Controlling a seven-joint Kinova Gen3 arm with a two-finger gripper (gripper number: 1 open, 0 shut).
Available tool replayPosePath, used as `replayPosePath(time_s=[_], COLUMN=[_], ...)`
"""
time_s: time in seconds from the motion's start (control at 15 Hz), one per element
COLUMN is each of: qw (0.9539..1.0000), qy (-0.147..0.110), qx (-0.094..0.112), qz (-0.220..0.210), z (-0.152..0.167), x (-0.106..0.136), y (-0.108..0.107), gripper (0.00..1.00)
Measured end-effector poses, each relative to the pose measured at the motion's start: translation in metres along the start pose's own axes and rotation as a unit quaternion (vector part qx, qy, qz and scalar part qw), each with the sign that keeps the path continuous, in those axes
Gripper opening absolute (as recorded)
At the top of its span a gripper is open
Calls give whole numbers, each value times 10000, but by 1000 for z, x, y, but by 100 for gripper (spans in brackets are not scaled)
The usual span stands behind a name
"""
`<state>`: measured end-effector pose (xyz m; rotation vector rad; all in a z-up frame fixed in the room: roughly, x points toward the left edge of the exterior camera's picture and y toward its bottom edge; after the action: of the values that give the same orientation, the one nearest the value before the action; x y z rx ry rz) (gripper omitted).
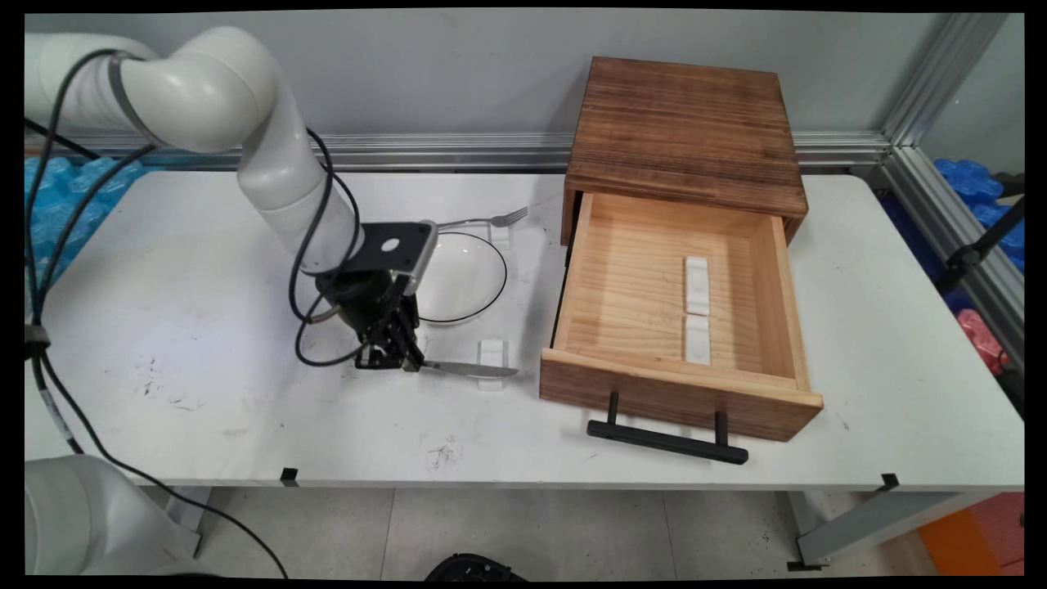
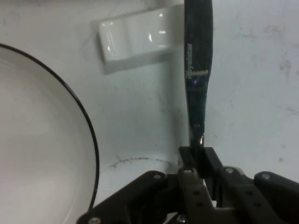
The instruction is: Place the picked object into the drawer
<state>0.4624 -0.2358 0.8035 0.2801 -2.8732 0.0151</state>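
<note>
Your arm (image 1: 270, 164) reaches down from the table's (image 1: 204, 393) far left edge, wrist bent low. Your gripper (image 2: 196, 161) is clamped on the knife (image 2: 198, 70) handle, near the front edge; the blade is just above a white rest (image 2: 135, 39) beside the plate (image 2: 42, 149).

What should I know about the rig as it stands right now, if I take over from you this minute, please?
Gripper: low at the table, jaws shut on the knife handle.
Knife: blade is just above a white rest, pointing toward the drawer.
Plate: just behind the gripper; fork on a second rest beyond it.
Drawer: pulled open from the wooden box, holding two white rests and no cutlery.
Both knife and fork are outside the drawer.
</note>
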Motion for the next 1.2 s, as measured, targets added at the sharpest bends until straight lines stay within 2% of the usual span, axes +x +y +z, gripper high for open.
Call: replayPosePath(time_s=[0.27, 0.8, 1.0, 1.2], qw=[10000, 9992, 9987, 9976], qy=[-44, -56, 128, 427], qx=[19, 195, 247, 288], qz=[6, -332, -422, -462], z=[-34, -112, -144, -173], x=[-6, -18, -5, 25], y=[5, 12, 8, 0], gripper=[0, 0, 0, 0])
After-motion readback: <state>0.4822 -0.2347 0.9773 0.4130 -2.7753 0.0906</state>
